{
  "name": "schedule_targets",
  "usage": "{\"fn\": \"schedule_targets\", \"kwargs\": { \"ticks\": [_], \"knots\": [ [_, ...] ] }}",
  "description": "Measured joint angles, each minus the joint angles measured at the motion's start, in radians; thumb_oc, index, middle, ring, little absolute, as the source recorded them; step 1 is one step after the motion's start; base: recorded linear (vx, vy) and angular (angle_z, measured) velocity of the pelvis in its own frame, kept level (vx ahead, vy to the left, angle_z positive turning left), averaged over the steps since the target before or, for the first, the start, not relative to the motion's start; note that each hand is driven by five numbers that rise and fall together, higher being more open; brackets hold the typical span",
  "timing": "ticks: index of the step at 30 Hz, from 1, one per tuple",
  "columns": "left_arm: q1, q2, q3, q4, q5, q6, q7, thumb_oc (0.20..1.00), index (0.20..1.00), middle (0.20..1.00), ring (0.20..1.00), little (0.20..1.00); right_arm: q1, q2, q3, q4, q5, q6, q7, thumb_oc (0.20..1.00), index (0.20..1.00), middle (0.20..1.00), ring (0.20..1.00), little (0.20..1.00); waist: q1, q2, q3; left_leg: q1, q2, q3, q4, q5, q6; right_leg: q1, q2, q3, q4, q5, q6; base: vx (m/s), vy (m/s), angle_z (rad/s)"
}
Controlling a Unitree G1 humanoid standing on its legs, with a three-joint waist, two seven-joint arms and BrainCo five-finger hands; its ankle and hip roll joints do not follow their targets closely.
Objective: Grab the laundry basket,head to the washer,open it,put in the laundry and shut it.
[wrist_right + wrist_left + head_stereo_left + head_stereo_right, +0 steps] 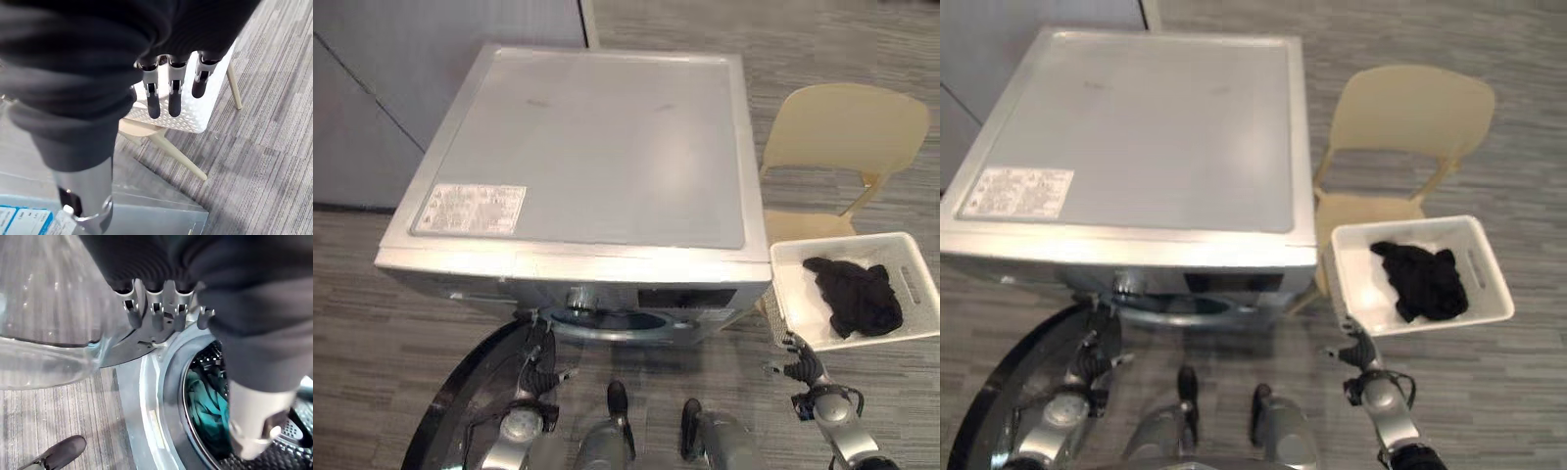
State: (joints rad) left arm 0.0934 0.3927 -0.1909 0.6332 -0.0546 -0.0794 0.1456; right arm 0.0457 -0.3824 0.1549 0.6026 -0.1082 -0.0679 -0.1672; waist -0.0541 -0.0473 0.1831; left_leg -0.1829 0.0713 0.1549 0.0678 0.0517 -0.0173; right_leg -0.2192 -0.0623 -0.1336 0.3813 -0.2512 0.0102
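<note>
A silver-grey washer (587,147) stands in front of me, seen from above. Its round dark glass door (460,401) hangs open to the left. Inside the drum (293,431) lies teal cloth (208,406). My left hand (536,367) is at the door's inner rim near the hinge, fingers (161,308) straight, holding nothing. The white laundry basket (798,294) sits on a beige chair (847,127) right of the washer, with dark clothing (855,294) in it. My right hand (800,364) hovers open just below the basket's near left corner, its fingers (175,93) pointing at the perforated wall (210,107).
The chair's legs (176,152) stand between basket and washer. Grey striped carpet (862,39) runs around both. A grey wall panel (372,88) stands behind the washer at the left.
</note>
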Motion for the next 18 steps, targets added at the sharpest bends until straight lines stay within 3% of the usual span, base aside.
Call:
{"fn": "schedule_targets", "kwargs": {
  "ticks": [3, 7, 9, 12, 13, 16, 17, 18],
  "knots": [
    [0.018, 0.001, -0.003, 0.017, 0.038, 0.000, -0.017, 1.000, 1.000, 1.000, 1.000, 1.000, 0.021, 0.000, -0.002, 0.005, 0.000, 0.000, 0.008, 1.000, 1.000, 1.000, 1.000, 1.000, 0.000, 0.004, -0.029, 0.080, -0.001, -0.002, -0.047, 0.007, -0.001, 0.073, 0.012, 0.022, -0.064, 0.019, 0.005, 0.11, 0.042, -0.30],
    [0.035, -0.014, -0.013, 0.017, 0.038, 0.001, -0.029, 1.000, 1.000, 1.000, 1.000, 1.000, 0.033, -0.001, -0.016, 0.005, 0.001, -0.002, 0.018, 1.000, 1.000, 1.000, 1.000, 1.000, 0.003, 0.012, -0.076, 0.128, -0.023, -0.141, -0.055, 0.015, 0.007, 0.140, 0.022, 0.089, -0.154, 0.068, 0.015, 0.06, 0.042, -0.54],
    [0.047, -0.021, -0.014, 0.037, 0.038, 0.012, -0.032, 1.000, 1.000, 1.000, 1.000, 1.000, 0.047, -0.008, -0.035, 0.006, 0.001, -0.001, 0.017, 1.000, 1.000, 1.000, 1.000, 1.000, -0.009, 0.028, -0.093, 0.152, -0.025, -0.145, -0.070, 0.015, 0.007, 0.176, 0.019, 0.104, -0.207, 0.095, 0.027, 0.09, 0.132, -0.23],
    [0.068, -0.019, -0.040, 0.040, 0.038, 0.017, -0.038, 1.000, 1.000, 1.000, 1.000, 1.000, 0.053, -0.009, -0.037, 0.018, 0.002, -0.001, 0.020, 1.000, 1.000, 1.000, 1.000, 1.000, -0.021, 0.038, -0.101, 0.195, -0.025, -0.104, -0.112, 0.015, 0.006, 0.190, 0.024, 0.151, -0.248, 0.122, 0.038, -0.03, 0.121, -0.42],
    [0.071, -0.017, -0.055, 0.042, 0.037, 0.029, -0.038, 1.000, 1.000, 1.000, 1.000, 1.000, 0.053, -0.008, -0.037, 0.016, 0.002, -0.002, 0.020, 1.000, 1.000, 1.000, 1.000, 1.000, -0.022, 0.039, -0.101, 0.207, -0.026, -0.068, -0.122, 0.015, 0.006, 0.177, 0.027, 0.196, -0.247, 0.140, 0.043, -0.12, 0.101, -1.02],
    [0.094, 0.009, -0.084, 0.040, 0.042, 0.037, -0.056, 1.000, 1.000, 1.000, 1.000, 1.000, 0.032, 0.008, -0.037, 0.017, 0.002, 0.001, 0.019, 1.000, 1.000, 1.000, 1.000, 1.000, -0.026, 0.025, -0.098, 0.213, -0.028, 0.038, -0.126, -0.003, 0.009, 0.103, 0.041, 0.314, -0.248, 0.198, 0.074, -0.18, 0.053, -1.65],
    [0.085, 0.010, -0.101, 0.032, 0.064, 0.034, -0.068, 1.000, 1.000, 1.000, 1.000, 1.000, 0.010, 0.011, -0.031, 0.017, 0.001, 0.003, 0.019, 1.000, 1.000, 1.000, 1.000, 1.000, -0.023, 0.024, -0.097, 0.211, -0.023, 0.090, -0.129, -0.020, 0.018, 0.068, 0.049, 0.349, -0.246, 0.236, 0.105, -0.13, -0.037, -1.60],
    [0.083, 0.007, -0.098, 0.022, 0.072, 0.032, -0.071, 1.000, 1.000, 1.000, 1.000, 1.000, 0.008, 0.010, -0.029, 0.015, 0.002, 0.004, 0.019, 1.000, 1.000, 1.000, 1.000, 1.000, -0.020, 0.020, -0.098, 0.207, -0.014, 0.094, -0.135, -0.040, 0.013, 0.060, 0.045, 0.343, -0.261, 0.233, 0.116, -0.14, -0.065, -1.65]
  ]
}}
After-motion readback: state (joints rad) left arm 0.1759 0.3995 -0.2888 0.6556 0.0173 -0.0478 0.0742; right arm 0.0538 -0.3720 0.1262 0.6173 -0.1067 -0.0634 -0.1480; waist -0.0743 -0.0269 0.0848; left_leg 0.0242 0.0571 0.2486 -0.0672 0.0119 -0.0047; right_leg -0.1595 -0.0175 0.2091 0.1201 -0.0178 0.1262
